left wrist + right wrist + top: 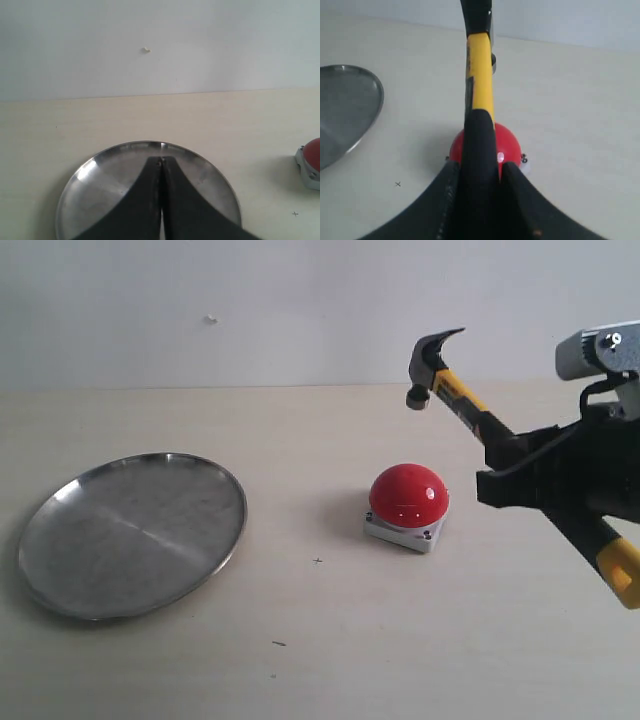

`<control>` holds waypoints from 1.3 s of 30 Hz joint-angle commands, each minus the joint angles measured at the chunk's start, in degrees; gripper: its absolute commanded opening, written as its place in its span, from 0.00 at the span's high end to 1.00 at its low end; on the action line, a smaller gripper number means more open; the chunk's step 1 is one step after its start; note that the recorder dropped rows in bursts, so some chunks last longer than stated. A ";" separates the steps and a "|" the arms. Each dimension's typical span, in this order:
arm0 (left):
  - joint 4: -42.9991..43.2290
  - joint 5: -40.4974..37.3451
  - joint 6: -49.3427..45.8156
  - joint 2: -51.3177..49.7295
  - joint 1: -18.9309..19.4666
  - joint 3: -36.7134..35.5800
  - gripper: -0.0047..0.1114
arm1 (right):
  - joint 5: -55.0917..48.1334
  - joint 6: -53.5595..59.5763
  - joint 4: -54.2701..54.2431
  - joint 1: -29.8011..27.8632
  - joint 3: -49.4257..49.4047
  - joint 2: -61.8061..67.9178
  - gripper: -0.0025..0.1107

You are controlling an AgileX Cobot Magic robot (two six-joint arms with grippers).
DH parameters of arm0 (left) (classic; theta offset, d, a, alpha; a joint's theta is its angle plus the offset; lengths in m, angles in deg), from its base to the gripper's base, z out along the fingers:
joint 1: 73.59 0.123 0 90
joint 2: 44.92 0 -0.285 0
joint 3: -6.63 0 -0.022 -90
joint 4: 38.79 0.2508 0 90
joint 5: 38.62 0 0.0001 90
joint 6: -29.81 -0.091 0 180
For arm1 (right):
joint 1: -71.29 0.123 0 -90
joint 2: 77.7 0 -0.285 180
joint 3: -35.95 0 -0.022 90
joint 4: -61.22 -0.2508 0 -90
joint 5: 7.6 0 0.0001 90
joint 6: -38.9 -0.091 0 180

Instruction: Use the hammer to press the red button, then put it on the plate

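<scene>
Two steps appear to be left: the press and the placing. The right gripper (545,475) has its jaws closed tight around the black handle of the hammer (462,398). The hammer's head is raised in the upper right of the exterior view, above the button (408,495) and apart from it. Probably the button is not pressed yet, but the pictures cannot confirm this. The plate (130,535) lies at the left with nothing on it. The left gripper (161,165) hangs over the plate, jaws together, holding nothing.
</scene>
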 commanded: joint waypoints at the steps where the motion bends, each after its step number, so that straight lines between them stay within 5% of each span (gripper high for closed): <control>1: -0.02 -0.26 0.32 0.31 0.17 -0.30 0.96 | 1.09 0.62 0.27 -0.34 1.56 -0.67 0.98; 10: -0.02 -0.26 0.32 0.31 0.17 -0.30 0.96 | 4.69 0.62 0.55 -0.20 -2.19 11.56 0.98; 29: -0.02 -0.26 0.19 0.31 0.17 -0.30 0.96 | 5.84 -6.34 0.70 2.59 4.96 3.86 0.98; 39: -0.02 -0.26 0.19 0.31 0.17 -0.30 0.96 | 29.52 -16.53 0.70 12.83 4.96 17.39 0.98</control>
